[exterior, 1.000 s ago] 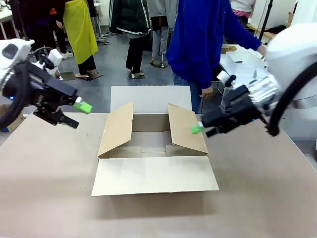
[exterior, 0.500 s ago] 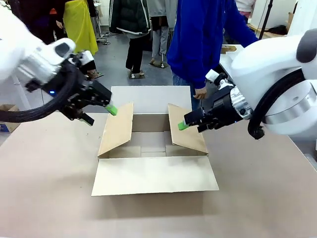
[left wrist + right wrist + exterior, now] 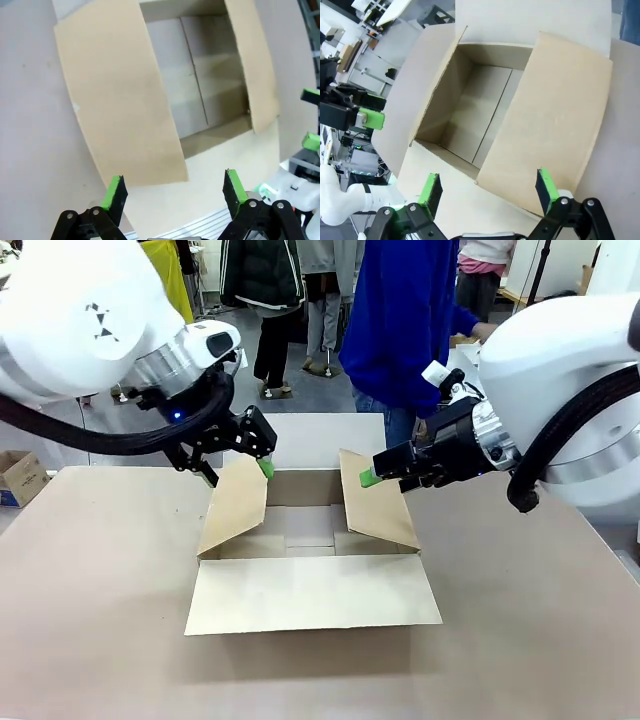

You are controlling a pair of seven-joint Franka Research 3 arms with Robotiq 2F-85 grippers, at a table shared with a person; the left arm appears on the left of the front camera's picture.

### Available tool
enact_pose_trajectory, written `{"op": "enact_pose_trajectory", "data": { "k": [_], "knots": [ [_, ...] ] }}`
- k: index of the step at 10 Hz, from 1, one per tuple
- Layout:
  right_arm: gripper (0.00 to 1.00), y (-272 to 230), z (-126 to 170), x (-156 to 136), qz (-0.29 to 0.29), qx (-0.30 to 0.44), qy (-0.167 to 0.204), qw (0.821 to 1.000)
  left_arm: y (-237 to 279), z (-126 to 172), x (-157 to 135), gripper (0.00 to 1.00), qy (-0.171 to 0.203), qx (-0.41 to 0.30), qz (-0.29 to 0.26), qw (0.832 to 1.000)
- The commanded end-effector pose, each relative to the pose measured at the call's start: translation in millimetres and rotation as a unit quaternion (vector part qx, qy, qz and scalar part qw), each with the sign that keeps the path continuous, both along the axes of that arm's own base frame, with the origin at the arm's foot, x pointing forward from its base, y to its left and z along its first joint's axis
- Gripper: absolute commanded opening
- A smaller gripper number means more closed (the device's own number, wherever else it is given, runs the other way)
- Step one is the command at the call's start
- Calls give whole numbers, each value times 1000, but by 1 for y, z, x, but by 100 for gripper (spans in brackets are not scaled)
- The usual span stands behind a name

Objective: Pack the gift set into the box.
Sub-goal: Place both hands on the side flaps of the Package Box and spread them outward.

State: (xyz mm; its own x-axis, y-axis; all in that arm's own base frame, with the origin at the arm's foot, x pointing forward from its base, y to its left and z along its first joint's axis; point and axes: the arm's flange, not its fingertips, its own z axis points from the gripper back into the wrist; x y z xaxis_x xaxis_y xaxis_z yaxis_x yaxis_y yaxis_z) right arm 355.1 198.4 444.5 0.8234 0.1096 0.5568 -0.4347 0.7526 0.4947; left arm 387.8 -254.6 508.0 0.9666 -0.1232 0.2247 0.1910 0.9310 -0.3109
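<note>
The box point(image 3: 310, 592) is set in the middle of the table point(image 3: 100, 630), its top opened out; the near flap is laid flat toward the robot's side, the far flap is spread toward the person in a blue top point(image 3: 400, 320), and the two side flaps are held up at a slant over a bare cardboard floor. The left gripper point(image 3: 240, 473) is seen at the far top corner of the left flap, one green pad just beside its edge; contact cannot be told. In the left wrist view the left gripper point(image 3: 174, 189) is spread wide above the box point(image 3: 120, 100). The right gripper point(image 3: 385, 478) is poised at the far corner of the right flap; in the right wrist view it point(image 3: 488, 187) is likewise spread wide over the box point(image 3: 560, 115), nothing held.
</note>
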Motion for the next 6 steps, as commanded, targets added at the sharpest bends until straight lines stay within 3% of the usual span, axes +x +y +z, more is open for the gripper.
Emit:
{"op": "enact_pose_trajectory", "data": {
  "k": [1, 4, 6],
  "knots": [
    [100, 0, -2, 2, -5, -4, 0, 1000, -32, 7, 10, 100, -1, 67, 36, 997],
    [100, 0, -2, 2, -5, -4, 0, 1000, -73, -9, 52, 100, 16, 137, 76, 987],
    [100, 0, -2, 2, -5, -4, 0, 1000, -68, -30, 73, 100, 39, 150, 116, 981]
  ]
}}
